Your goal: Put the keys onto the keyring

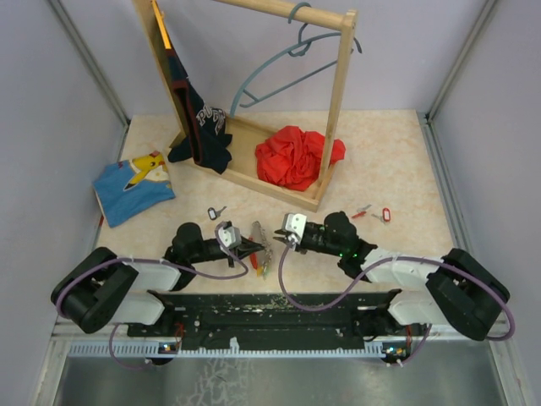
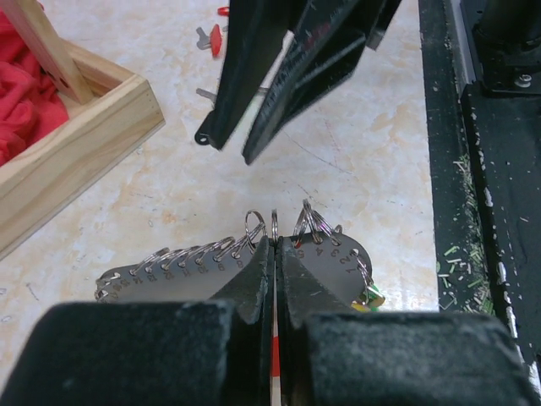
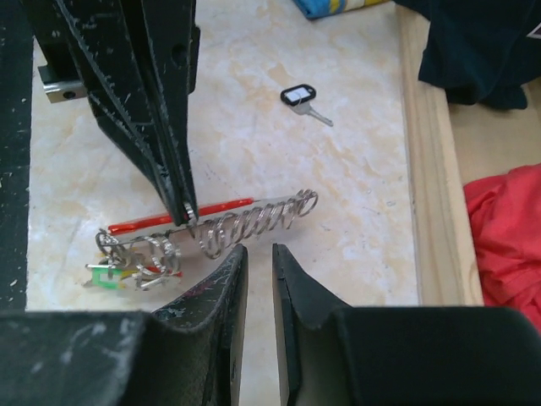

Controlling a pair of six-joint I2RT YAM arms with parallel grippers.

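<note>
The keyring [image 1: 261, 251] is held above the table between my two grippers: a grey numbered plate [image 2: 161, 275] with a red strip and a row of silver rings [image 3: 254, 222], and green and yellow tabs at one end. My left gripper [image 2: 275, 245] is shut on its middle [image 1: 251, 248]. My right gripper [image 3: 259, 250] is narrowly open and empty, its tips just short of the rings [image 1: 277, 238]. A black-headed key [image 1: 217, 212] lies to the far left [image 3: 302, 96]. Two red-headed keys [image 1: 385, 215] lie to the right, one also showing in the left wrist view [image 2: 215, 39].
A wooden clothes rack [image 1: 336, 101] with a tray base stands behind, holding a red cloth [image 1: 296, 155], a dark shirt [image 1: 203, 127] and a grey hanger [image 1: 279, 72]. A folded blue shirt [image 1: 133, 188] lies at the left. The black mounting rail [image 2: 499, 169] runs along the near edge.
</note>
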